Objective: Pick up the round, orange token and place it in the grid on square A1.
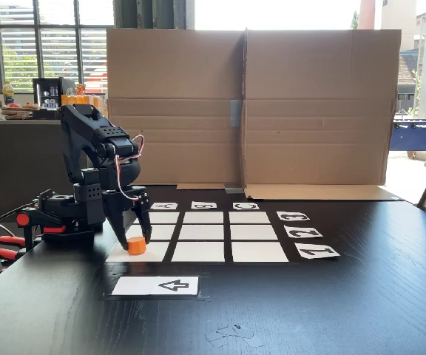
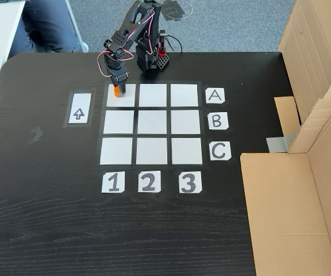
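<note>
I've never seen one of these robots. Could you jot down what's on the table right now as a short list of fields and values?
Arm: one black arm at the table's edge, bent down over the grid
Hand: fingers either side of the token; actual grip cannot be judged
Token: small orange cylinder, sitting on square A1
Square A1: corner cell, row A, column 1
Grid: nine white cells, the others bare
Arrow card: beside the grid, next to A1
Backdrop: cardboard walls behind the table
</note>
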### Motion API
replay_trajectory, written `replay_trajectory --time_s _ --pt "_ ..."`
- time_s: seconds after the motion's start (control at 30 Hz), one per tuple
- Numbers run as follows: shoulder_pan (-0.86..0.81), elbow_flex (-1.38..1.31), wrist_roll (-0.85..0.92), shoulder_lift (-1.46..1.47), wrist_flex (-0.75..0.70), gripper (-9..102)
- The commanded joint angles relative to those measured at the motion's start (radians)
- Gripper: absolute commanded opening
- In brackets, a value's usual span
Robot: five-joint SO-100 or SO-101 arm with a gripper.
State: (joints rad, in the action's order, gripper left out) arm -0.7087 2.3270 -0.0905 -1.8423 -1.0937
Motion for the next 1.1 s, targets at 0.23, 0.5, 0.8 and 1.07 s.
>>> replay_trajectory --time_s 0.23,0.5,0.8,1.07 --pt "0.017 0.000 0.008 0.020 0.008 0" --pt "0.017 0.017 0.011 0.020 0.017 8" --pt "-0.012 0.055 0.029 0.000 0.048 25" --pt "-0.044 0.066 0.029 -0.026 0.130 32"
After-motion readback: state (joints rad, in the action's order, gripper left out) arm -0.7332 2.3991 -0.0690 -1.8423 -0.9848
